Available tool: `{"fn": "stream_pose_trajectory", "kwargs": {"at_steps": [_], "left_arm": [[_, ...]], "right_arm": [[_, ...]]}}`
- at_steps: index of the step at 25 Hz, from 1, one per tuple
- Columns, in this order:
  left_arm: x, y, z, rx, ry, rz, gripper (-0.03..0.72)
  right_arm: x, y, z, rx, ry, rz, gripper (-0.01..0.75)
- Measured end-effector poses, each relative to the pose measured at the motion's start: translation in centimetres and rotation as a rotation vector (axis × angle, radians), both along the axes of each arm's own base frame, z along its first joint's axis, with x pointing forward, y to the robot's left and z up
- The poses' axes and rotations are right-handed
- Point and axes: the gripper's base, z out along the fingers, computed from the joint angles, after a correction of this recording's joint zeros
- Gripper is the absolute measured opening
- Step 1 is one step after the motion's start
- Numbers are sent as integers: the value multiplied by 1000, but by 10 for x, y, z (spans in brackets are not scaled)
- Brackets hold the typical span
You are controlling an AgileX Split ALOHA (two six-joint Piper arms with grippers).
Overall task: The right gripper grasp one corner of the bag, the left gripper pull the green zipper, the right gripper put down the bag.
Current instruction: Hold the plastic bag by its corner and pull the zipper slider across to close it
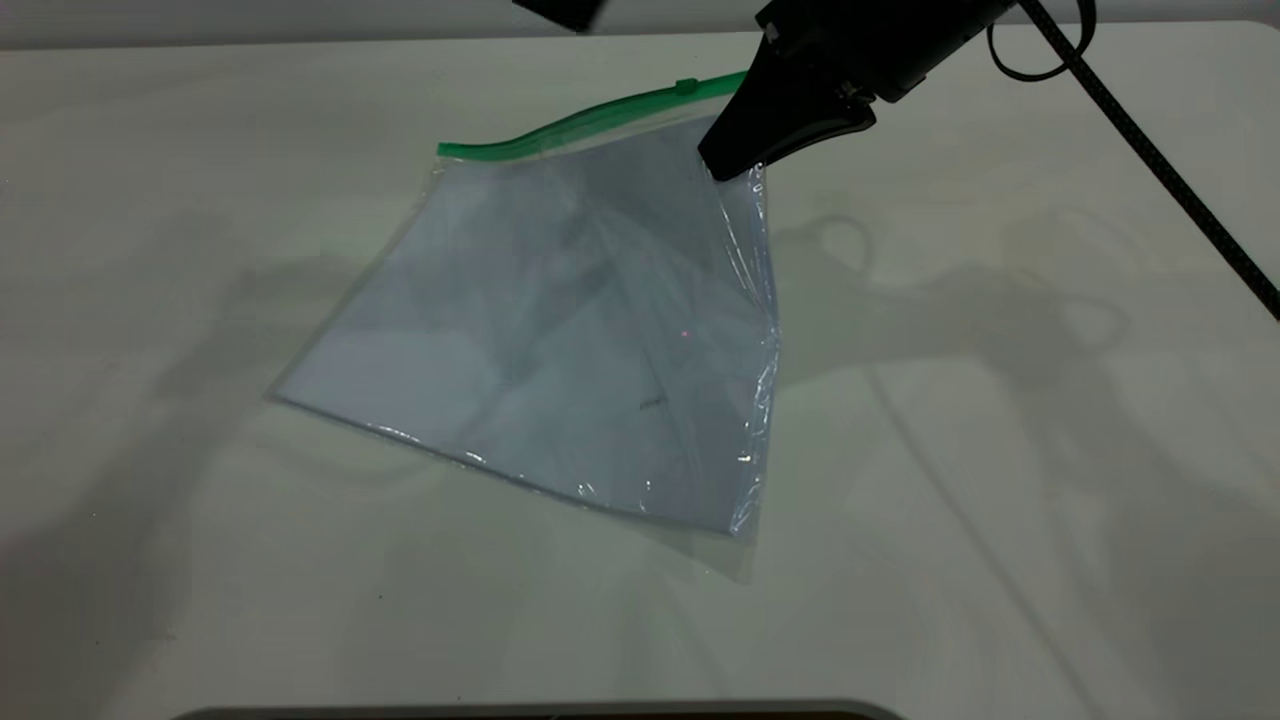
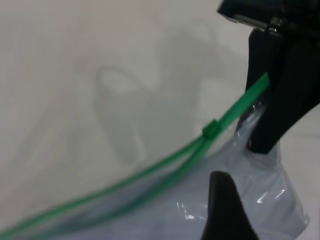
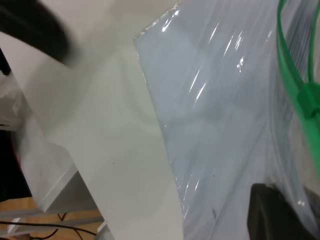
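The bag (image 1: 560,330), a clear pouch with a white sheet inside, hangs tilted, its near edge resting on the table. My right gripper (image 1: 735,160) is shut on the corner of the bag at the far right end of the green zipper (image 1: 590,120) and holds it raised. The slider tab (image 1: 686,86) sits on the strip close to that corner. My left gripper (image 1: 560,12) hovers at the far edge, off the bag, apparently open. In the left wrist view one of its fingers (image 2: 225,200) lies below the slider (image 2: 210,130), apart from it. The right wrist view shows the strip (image 3: 290,60) and the bag (image 3: 220,115).
The white table (image 1: 1000,450) spreads on all sides of the bag. A braided black cable (image 1: 1150,150) runs from the right arm toward the right edge. A dark rim (image 1: 540,712) lies at the front. The table's edge (image 3: 75,170) shows in the right wrist view.
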Motion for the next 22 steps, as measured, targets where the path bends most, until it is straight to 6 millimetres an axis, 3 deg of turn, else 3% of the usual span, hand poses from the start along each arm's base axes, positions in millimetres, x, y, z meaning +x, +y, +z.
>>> {"fn": "stream_pose_trajectory", "kwargs": {"at_steps": [9, 13, 22], "left_arm": [[32, -23, -15, -19, -12, -115, 517], [31, -31, -26, -12, 13, -129, 517], [29, -41, -30, -3, 6, -135, 517]], "right_arm": [[0, 1, 0, 1, 1, 2, 34], [0, 1, 0, 1, 1, 2, 34], [0, 1, 0, 7, 3, -2, 34]]}}
